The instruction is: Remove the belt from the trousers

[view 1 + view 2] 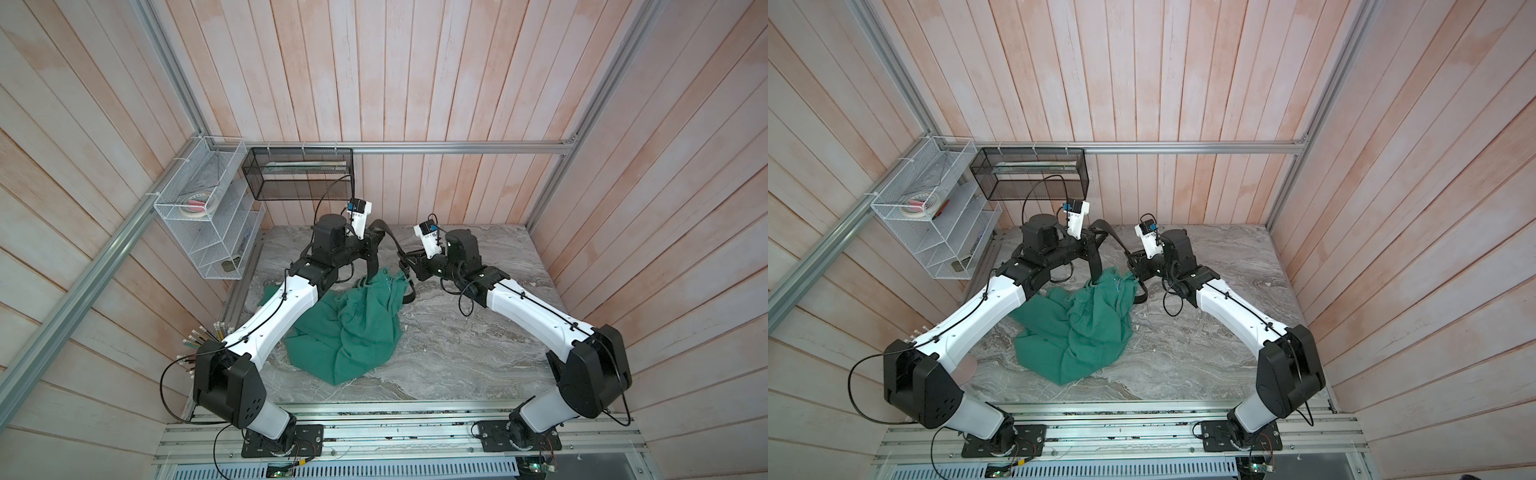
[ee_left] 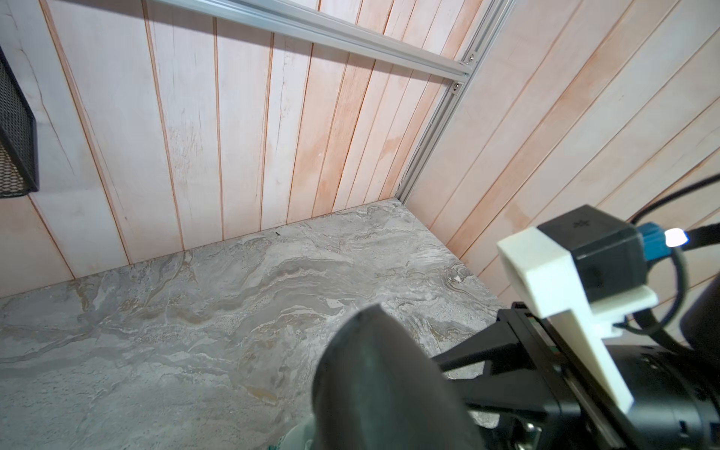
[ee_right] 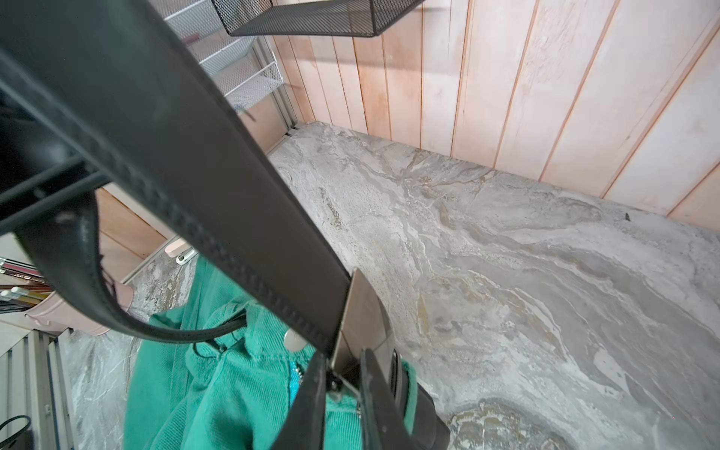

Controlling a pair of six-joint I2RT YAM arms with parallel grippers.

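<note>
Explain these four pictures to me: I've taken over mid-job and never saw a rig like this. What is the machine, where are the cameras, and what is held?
Two robot arms reach in from the near side. Two pictures come from two cameras overhead; the other two come from a small camera on each wrist. On the marble table lie crumpled green trousers. The black belt comes up from their waistband and arches between the arms. The left pincer is shut on the belt. The right pincer sits by the strap, and its wrist view shows the metal buckle close up; whether it grips, I cannot tell.
</note>
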